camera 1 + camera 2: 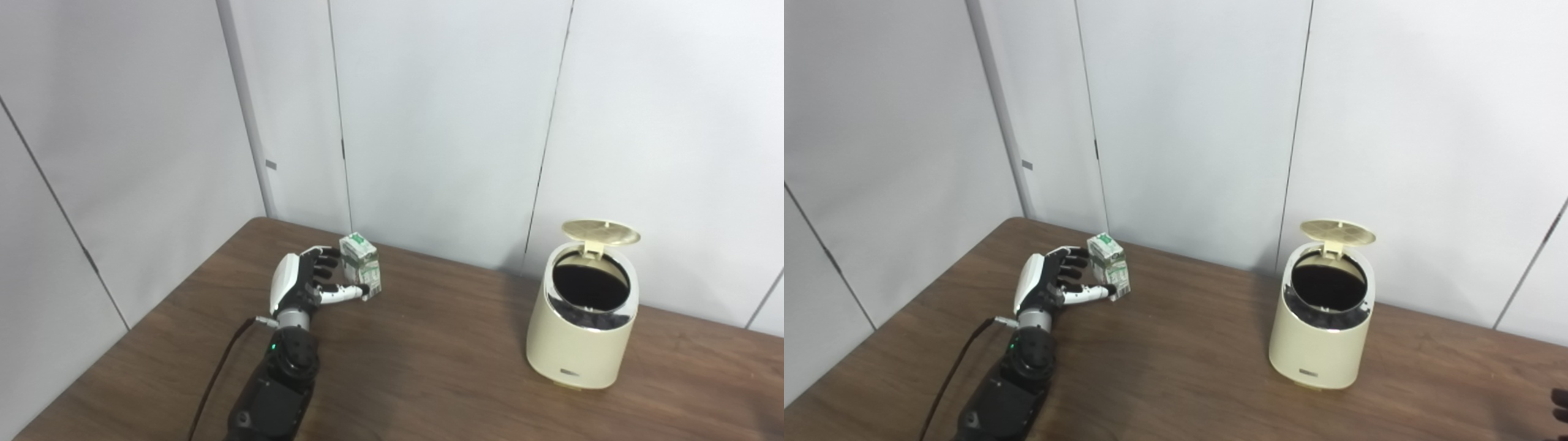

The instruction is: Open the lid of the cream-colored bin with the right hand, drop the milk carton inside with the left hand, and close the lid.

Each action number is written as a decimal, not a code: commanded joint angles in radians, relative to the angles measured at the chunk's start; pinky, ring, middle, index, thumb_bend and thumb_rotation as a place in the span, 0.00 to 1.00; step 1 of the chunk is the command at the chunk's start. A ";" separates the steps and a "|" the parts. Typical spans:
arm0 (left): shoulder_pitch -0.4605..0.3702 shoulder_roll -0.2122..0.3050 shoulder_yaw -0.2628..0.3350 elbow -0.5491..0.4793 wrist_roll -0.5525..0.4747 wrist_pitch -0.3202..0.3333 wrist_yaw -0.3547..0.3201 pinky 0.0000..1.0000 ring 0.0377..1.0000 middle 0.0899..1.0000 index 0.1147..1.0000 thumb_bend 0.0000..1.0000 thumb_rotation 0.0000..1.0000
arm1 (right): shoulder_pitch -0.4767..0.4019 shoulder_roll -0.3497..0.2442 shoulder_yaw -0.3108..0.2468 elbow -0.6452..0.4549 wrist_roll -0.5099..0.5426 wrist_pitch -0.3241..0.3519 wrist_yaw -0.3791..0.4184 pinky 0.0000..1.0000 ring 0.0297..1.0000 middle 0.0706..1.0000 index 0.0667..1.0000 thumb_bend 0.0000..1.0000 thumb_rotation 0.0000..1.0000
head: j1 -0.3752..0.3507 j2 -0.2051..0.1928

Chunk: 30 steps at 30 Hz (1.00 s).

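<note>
Interior of the cream-colored bin (582,343) is being lost in darkness beneath its raised lid (600,232). Only dark fingertips of the right robot hand (1559,405) are being shown at the right eye view's edge, so its state cannot be told. The milk carton (361,264), upright on the table (429,367) well apart from the bin, is being enclosed by the left robot hand (306,282), fingers behind, thumb in front; whether it is clamped cannot be told.

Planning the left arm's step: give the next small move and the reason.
Probably close the left hand on the milk carton and lift: its fingers flank the carton, which stands on the table, and the bin's lid is up.
</note>
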 commanded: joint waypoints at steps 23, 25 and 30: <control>-0.061 0.044 -0.038 -0.039 -0.008 0.106 -0.126 0.61 0.79 0.86 0.86 1.00 0.35 | 0.045 0.007 0.008 0.038 -0.008 -0.004 -0.005 0.51 0.64 0.67 0.64 0.60 0.86 | -0.010 -0.002; -0.061 0.053 -0.049 -0.049 -0.009 0.129 -0.153 0.65 0.83 0.89 0.90 1.00 0.39 | 0.043 0.006 0.010 0.045 -0.011 -0.012 -0.007 0.51 0.65 0.67 0.64 0.59 0.86 | -0.013 -0.003; -0.063 0.059 -0.065 -0.064 -0.003 0.159 -0.174 0.68 0.84 0.91 0.92 1.00 0.41 | 0.045 0.006 0.013 0.034 -0.019 0.001 -0.007 0.50 0.64 0.67 0.65 0.57 0.87 | -0.015 -0.005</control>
